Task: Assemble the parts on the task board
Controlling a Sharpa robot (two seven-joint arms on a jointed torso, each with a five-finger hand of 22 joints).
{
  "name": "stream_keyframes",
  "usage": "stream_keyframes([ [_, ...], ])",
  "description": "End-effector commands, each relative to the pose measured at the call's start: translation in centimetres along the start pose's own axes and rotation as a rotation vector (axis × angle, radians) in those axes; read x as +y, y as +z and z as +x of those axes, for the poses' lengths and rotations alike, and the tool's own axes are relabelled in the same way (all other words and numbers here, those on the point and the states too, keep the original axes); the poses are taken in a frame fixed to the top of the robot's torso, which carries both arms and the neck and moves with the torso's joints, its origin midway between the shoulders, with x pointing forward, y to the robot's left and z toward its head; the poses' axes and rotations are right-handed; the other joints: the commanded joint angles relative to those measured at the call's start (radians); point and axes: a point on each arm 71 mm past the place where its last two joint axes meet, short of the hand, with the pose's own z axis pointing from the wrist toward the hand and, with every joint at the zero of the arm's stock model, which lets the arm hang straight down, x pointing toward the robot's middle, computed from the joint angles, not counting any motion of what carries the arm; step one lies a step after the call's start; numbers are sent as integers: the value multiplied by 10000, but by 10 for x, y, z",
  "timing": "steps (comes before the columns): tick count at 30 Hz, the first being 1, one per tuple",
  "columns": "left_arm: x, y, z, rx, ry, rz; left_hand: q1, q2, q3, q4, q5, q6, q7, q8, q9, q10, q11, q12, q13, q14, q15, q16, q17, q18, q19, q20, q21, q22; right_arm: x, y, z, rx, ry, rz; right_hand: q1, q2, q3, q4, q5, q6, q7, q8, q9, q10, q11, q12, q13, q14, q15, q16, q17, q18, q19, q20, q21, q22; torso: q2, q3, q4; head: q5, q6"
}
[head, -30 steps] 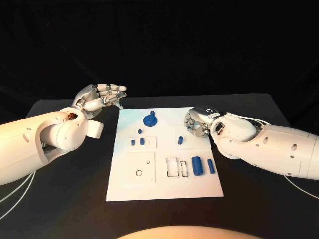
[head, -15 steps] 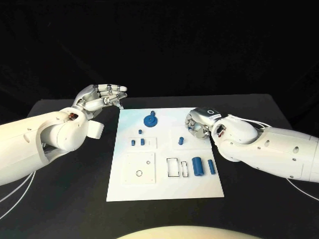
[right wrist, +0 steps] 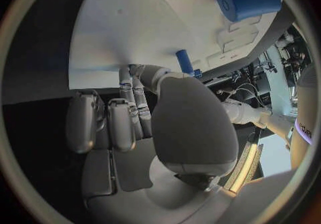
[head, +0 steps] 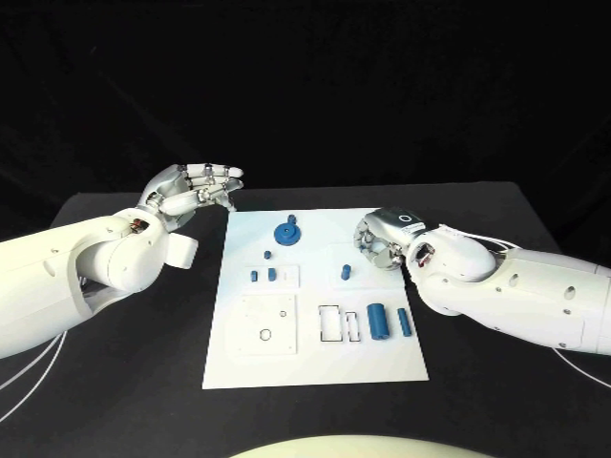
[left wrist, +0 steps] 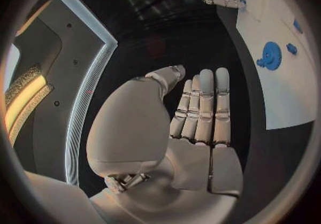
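The task board (head: 320, 363) is a flat white plate. It lies in the middle of the black table (head: 498, 382), with its long side running away from the robot.

On the near part of the board, toward the right, a fat blue cylinder (head: 379, 320) lies on its side. A thin blue rod (head: 404, 321) lies just beside it. Left of them are small box outlines (head: 339, 322) drawn on the board, and a square plate with a little oval hole (head: 265, 334).

Farther up, two short blue pegs (head: 263, 275) stand close together on the left. A third one (head: 268, 254) is just behind them. A small blue pin (head: 346, 272) sits toward the right.

The right hand (head: 379, 240) is at the right edge of the board, close to that pin. Its fingers are curled in, with the tips by the board. I cannot tell if it holds anything.

At the far end lies a round blue gear (head: 289, 232) with a small one just behind it.

The left hand (head: 193, 188) is up off the table, beyond the board's far left corner. Its fingers are straight and side by side, and it holds nothing.
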Motion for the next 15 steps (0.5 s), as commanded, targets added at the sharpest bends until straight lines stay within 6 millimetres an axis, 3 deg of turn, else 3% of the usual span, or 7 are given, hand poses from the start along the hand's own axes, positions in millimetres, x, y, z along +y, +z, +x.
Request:
stream_keyframes([
  [1, -1, 0, 1, 68, -74, 61, 25, -69, -55, -34, 35, -81, 5, -67, -17, -63, 39, -49, -16, -23, 50, -38, -9, 122, 47, 42, -65, -11, 3, -1, -6, -346, 16, -209, -114, -12, 423, -465, -64, 95, -12, 39, 27, 499, -401, 56, 16, 339, -86, -28, -2, -134, 27, -69, 73, 1280, 5, 3, -5, 5, 14],
  [15, -1, 0, 0, 6, -120, 30, 20, -73, -65, -35, 35, -122, 20, -90, -25, -102, 53, -67, -27, -23, 61, -45, -9, 122, 46, 51, -72, -14, 14, -15, -29, -952, 659, -594, -175, -20, 440, -501, -101, 119, -17, 47, 39, 531, -408, 45, 16, 348, -91, -10, 31, -154, 59, -74, 174, 1331, 20, 7, -18, 21, 57],
])
